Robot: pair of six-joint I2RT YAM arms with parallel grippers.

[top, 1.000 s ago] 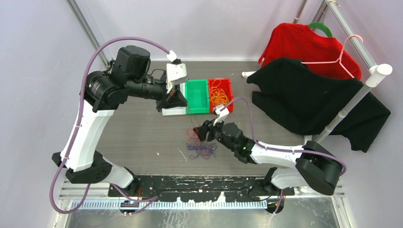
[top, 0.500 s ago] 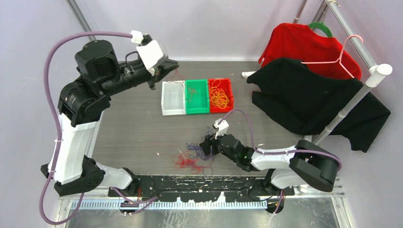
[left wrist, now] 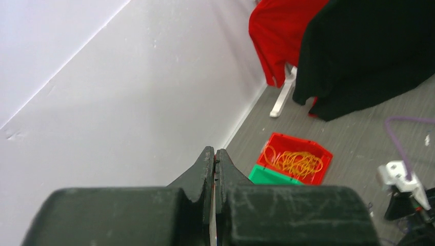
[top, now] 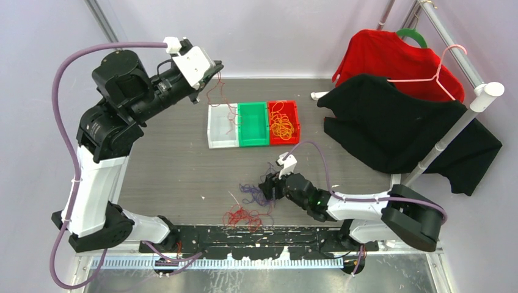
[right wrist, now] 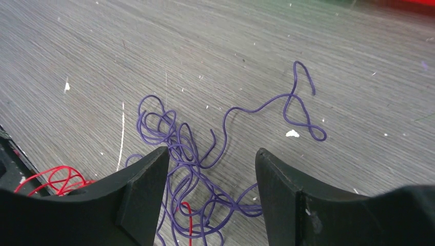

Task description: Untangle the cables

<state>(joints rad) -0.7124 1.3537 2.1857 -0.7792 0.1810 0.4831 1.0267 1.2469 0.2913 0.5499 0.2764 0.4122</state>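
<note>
**Red strand aloft, purple tangle on the table**

The left gripper [top: 215, 68] is raised high above the far left of the table [top: 171, 165]. Its wrist view shows the two fingers [left wrist: 205, 164] pressed together. From above, a thin red strand [top: 229, 113] hangs from the tip down to the white bin [top: 215, 137]. It seems to be pinched between those fingers, though the wrist camera does not show the strand itself.

The white bin, a green bin [top: 253, 137] and a red bin [top: 295, 122] stand in a touching row at the far side. Orange-yellow cables [top: 281, 125] lie coiled in the red bin.

The right gripper [top: 264, 186] sits low near the front edge with its fingers spread apart, gripping nothing. Between them and just below lies the purple cable [right wrist: 177, 136], a loose knot of loops with one long end trailing off across the grey surface. A short bit of red thread shows inside the knot. A red clump [top: 241, 217] rests just beside the purple one, nearer the arm bases, and shows at the lower left corner of the right wrist view.

At the right, a black garment [top: 391, 128] and a red garment [top: 385, 55] hang on a rack.
</note>
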